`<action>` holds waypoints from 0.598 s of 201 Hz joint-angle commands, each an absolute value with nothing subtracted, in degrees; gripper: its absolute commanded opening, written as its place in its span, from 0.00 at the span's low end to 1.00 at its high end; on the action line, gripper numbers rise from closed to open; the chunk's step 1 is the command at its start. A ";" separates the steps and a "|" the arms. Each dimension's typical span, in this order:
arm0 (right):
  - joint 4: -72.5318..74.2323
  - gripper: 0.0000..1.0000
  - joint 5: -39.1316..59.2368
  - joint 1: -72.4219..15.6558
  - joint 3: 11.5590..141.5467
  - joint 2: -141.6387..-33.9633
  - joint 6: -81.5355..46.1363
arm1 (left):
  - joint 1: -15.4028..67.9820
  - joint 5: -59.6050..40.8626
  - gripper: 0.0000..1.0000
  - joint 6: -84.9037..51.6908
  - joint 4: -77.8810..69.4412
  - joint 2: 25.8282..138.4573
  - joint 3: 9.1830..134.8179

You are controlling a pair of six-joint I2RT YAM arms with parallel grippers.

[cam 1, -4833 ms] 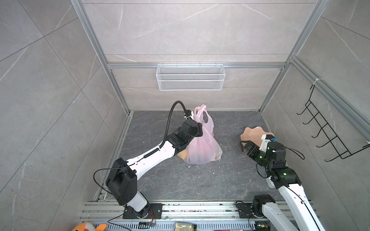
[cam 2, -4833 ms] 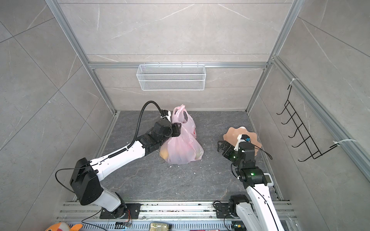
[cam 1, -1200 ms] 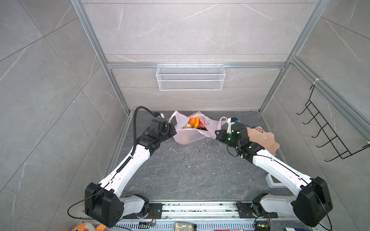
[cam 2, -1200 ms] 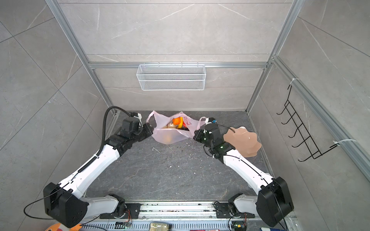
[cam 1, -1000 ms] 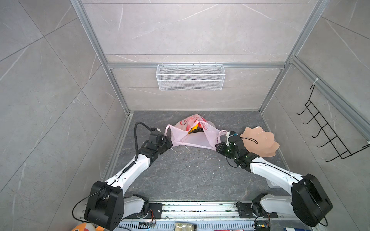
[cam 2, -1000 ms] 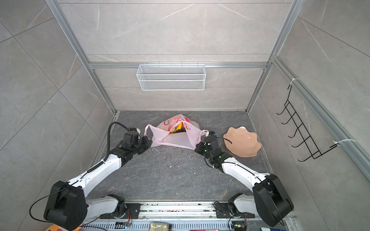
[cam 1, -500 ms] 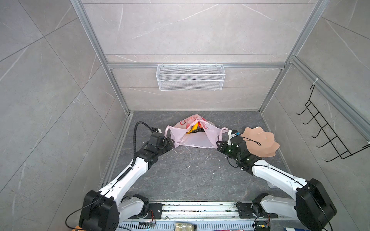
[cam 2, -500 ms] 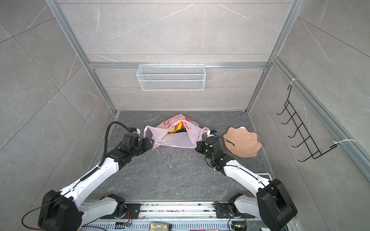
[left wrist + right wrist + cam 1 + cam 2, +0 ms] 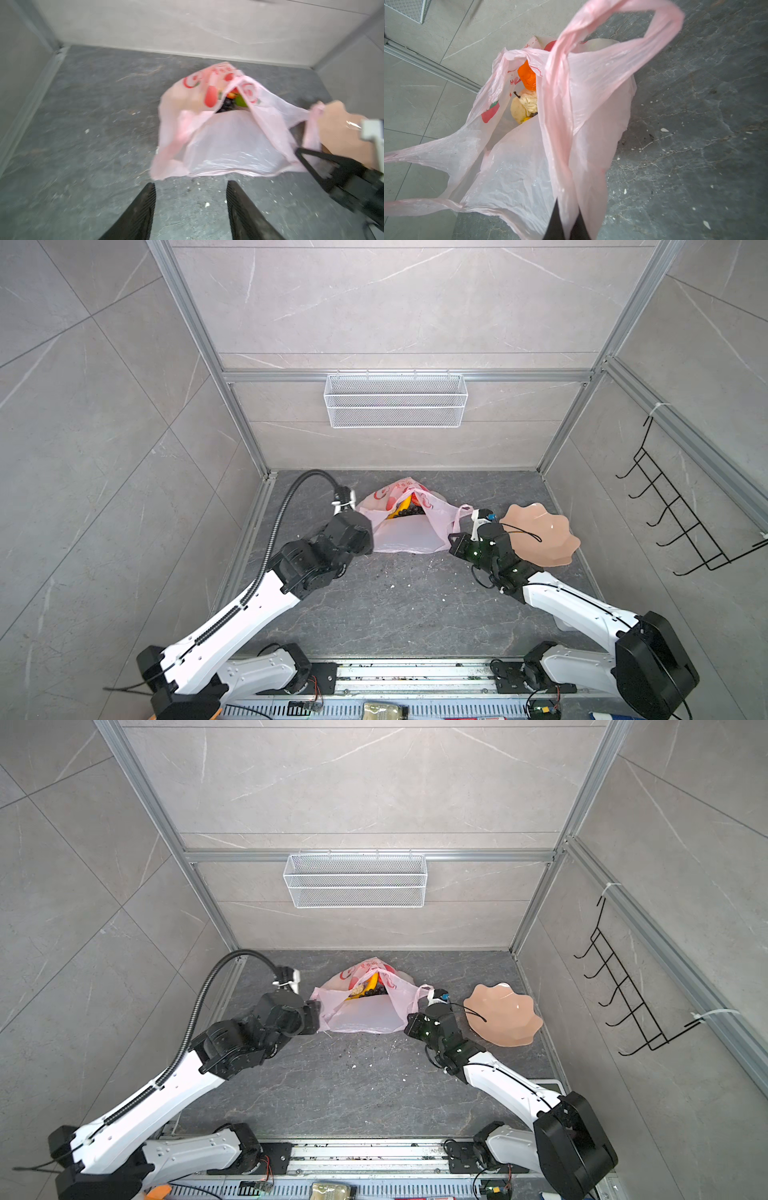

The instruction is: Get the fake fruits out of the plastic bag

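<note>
The pink plastic bag (image 9: 405,533) lies slumped on the grey floor with its mouth gaping, as both top views show (image 9: 365,1015). Fake fruits sit inside it: an orange tangerine (image 9: 527,76), a beige fruit (image 9: 523,106), a yellow banana (image 9: 399,508), dark grapes (image 9: 227,106) and a green fruit (image 9: 241,101). My left gripper (image 9: 190,185) is open just short of the bag's left edge (image 9: 316,1017), with bare floor between its fingers. My right gripper (image 9: 566,220) is shut on the bag's right loop handle (image 9: 612,31), at the bag's right corner (image 9: 455,539).
A peach wavy-edged plate (image 9: 540,535) lies on the floor right behind my right wrist. A white wire basket (image 9: 395,400) hangs on the back wall and a black hook rack (image 9: 681,522) on the right wall. Small crumbs (image 9: 390,585) dot the floor.
My left gripper has opened and let go of the bag's left handle, then backed off a little. That side of the bag has gone slack. The right gripper keeps its hold.
</note>
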State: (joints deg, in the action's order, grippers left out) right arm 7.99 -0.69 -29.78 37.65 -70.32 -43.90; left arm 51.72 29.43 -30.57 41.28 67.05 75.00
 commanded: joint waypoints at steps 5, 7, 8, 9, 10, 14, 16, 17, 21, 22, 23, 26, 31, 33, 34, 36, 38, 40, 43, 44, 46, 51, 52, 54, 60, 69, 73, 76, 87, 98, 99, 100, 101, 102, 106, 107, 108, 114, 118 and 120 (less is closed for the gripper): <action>7.23 0.03 -1.50 -30.23 39.29 -68.69 -42.93 | 55.54 19.92 0.58 -20.62 35.88 76.81 79.43; 7.21 0.03 -1.45 -30.23 39.29 -68.65 -42.90 | 55.55 19.86 0.58 -20.56 36.19 77.65 80.04; 7.17 0.03 -1.43 -30.19 39.29 -68.60 -42.90 | 55.55 19.86 0.58 -20.56 36.29 78.02 80.49; 7.10 0.03 -1.46 -30.17 39.33 -68.58 -42.89 | 55.55 19.91 0.58 -20.56 36.56 78.56 80.85; 7.07 0.03 -1.43 -30.25 39.31 -68.52 -42.89 | 55.59 20.02 0.58 -20.57 36.78 79.01 81.21; 7.08 0.03 -1.33 -30.24 39.24 -68.40 -42.85 | 55.56 20.75 0.58 -20.57 37.88 80.85 82.70; 7.07 0.03 -1.32 -30.17 39.21 -68.32 -42.81 | 55.55 21.12 0.58 -20.61 38.30 81.69 83.43; 7.00 0.03 -1.32 -30.16 39.25 -68.26 -42.81 | 55.55 21.33 0.58 -20.63 38.62 82.24 83.73; 6.95 0.03 -1.32 -30.19 39.16 -68.03 -42.80 | 55.55 22.21 0.58 -20.78 39.69 84.01 85.09; 6.95 0.03 -1.27 -30.25 39.13 -67.99 -42.80 | 55.55 22.40 0.58 -20.76 39.97 84.46 85.44; 6.95 0.03 -1.25 -30.24 39.12 -67.92 -42.80 | 55.55 22.62 0.58 -20.84 40.24 84.86 85.70; 6.94 0.03 -1.30 -30.17 39.07 -67.82 -42.80 | 55.55 23.32 0.59 -21.03 40.99 86.09 86.64; 7.03 0.03 -1.23 -30.21 38.99 -67.63 -42.81 | 55.55 24.68 0.59 -21.43 42.08 87.94 87.87; 6.97 0.03 -1.23 -30.18 38.93 -67.60 -42.80 | 55.50 25.35 0.60 -21.62 42.58 88.76 88.43; 6.95 0.03 -1.23 -30.21 38.89 -67.50 -42.80 | 55.48 25.68 0.60 -21.75 42.82 89.16 88.73; 6.95 0.03 -1.23 -30.23 38.86 -67.44 -42.80 | 55.46 26.48 0.60 -21.98 43.31 89.83 89.24; 6.94 0.03 -1.23 -30.21 38.78 -67.42 -42.80 | 55.46 26.73 0.61 -22.26 44.01 90.66 89.81; 6.94 0.03 -1.23 -30.23 38.77 -67.28 -42.80 | 55.50 28.28 0.61 -22.51 44.51 91.29 90.37; 6.94 0.03 -1.23 -30.22 38.73 -67.18 -42.80 | 55.40 29.63 0.62 -22.91 45.46 92.37 91.11; 6.90 0.03 -1.23 -30.18 38.70 -67.16 -42.80 | 55.38 29.97 0.62 -22.97 45.67 92.68 91.35; 6.93 0.03 -1.23 -30.22 38.68 -67.11 -42.80 | 55.37 30.52 0.63 -23.12 46.29 93.42 91.85; 6.91 0.03 -1.23 -30.25 38.60 -66.93 -42.80 | 55.21 32.06 0.65 -23.33 47.29 94.98 92.78; 6.88 0.03 -1.23 -30.24 38.59 -66.86 -42.80 | 55.20 32.38 0.65 -23.35 47.37 95.22 92.93; 6.84 0.03 -1.16 -30.21 38.52 -66.79 -42.80 | 55.07 32.94 0.65 -23.42 47.79 95.83 93.19; 6.92 0.03 -1.06 -30.18 38.42 -66.62 -42.80 | 54.86 35.25 0.66 -23.98 48.84 97.52 94.18; 7.02 0.03 -0.90 -30.23 38.26 -66.33 -42.80 | 54.01 37.12 0.68 -24.68 50.52 99.99 95.39; 6.95 0.03 -0.80 -30.18 38.20 -66.30 -42.80 | 53.57 37.72 0.68 -24.92 51.16 101.04 95.87; 7.00 0.03 -0.79 -30.26 38.21 -66.22 -42.80 | 53.29 38.34 0.68 -25.27 51.68 101.72 96.24; 7.18 0.03 -0.62 -30.23 37.98 -66.05 -42.80 | 51.92 40.59 0.68 -27.05 54.19 104.14 97.75; 7.23 0.03 -0.46 -30.20 37.80 -65.85 -42.80 | 50.75 42.74 0.68 -27.99 55.35 105.86 98.48; 7.26 0.03 -0.45 -30.22 37.80 -65.84 -42.80 | 50.64 43.04 0.68 -28.10 55.36 105.97 98.55; 7.28 0.03 -0.45 -30.27 37.75 -65.83 -42.85 | 50.55 43.31 0.68 -28.16 55.45 106.07 98.58; 7.33 0.03 -0.44 -30.21 37.73 -65.83 -42.87 | 50.41 43.54 0.68 -28.32 55.59 106.21 98.60; 7.31 0.03 -0.44 -30.22 37.72 -65.79 -42.88 | 50.30 43.74 0.68 -28.48 55.74 106.32 98.65; 7.37 0.03 -0.36 -30.17 37.58 -65.61 -42.89 | 49.92 44.67 0.69 -29.04 56.20 106.70 98.86; 7.38 0.03 -0.36 -30.20 37.55 -65.63 -42.89 | 49.83 44.88 0.69 -29.15 56.27 106.79 98.87; 7.42 0.03 -0.35 -30.22 37.54 -65.60 -42.89 | 49.79 45.07 0.69 -29.25 56.30 106.83 98.87; 7.57 0.03 -0.27 -30.21 37.42 -65.52 -42.98 | 49.13 46.03 0.71 -29.27 56.03 107.11 98.75; 7.63 0.03 -0.19 -30.17 37.36 -65.45 -42.98 | 48.71 46.72 0.72 -29.31 55.70 107.29 98.63; 7.60 0.03 -0.18 -30.22 37.35 -65.47 -42.98 | 48.52 47.03 0.72 -29.28 55.48 107.37 98.62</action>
State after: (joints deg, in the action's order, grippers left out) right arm 7.55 -0.62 -29.78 37.76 -66.89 -43.88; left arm 50.96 38.41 -26.63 51.40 106.59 96.53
